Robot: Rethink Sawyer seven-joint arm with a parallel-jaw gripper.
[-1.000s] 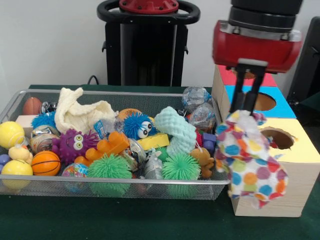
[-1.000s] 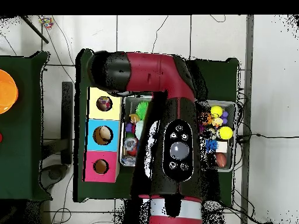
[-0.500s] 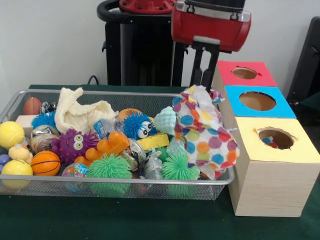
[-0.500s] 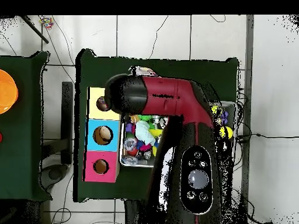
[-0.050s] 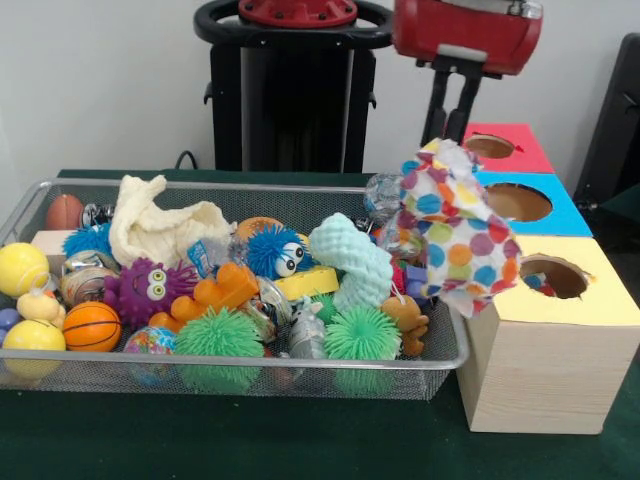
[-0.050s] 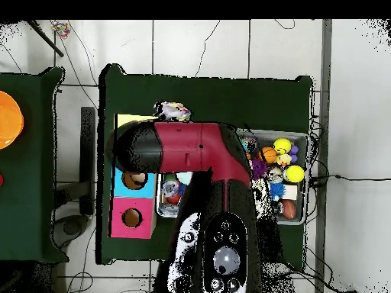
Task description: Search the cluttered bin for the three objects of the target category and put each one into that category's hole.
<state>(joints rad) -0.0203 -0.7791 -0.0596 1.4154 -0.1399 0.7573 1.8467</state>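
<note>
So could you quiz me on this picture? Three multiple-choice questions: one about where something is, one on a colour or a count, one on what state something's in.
1. Where is the polka-dot cloth?
A. flat on the table
B. hanging from the claw between the wire bin and the boxes
C. under the white towel

2. What colour is the box top nearest the camera?
A. yellow
B. green
C. black

3. What is the claw doing?
A. open and empty
B. shut on the polka-dot cloth
C. gripping an orange ball

Answers: 1 B, the cloth dangles in the air below the claw. 2 A, the blue and red tops lie behind the yellow one. 3 B, the cloth hangs from its tips.
</note>
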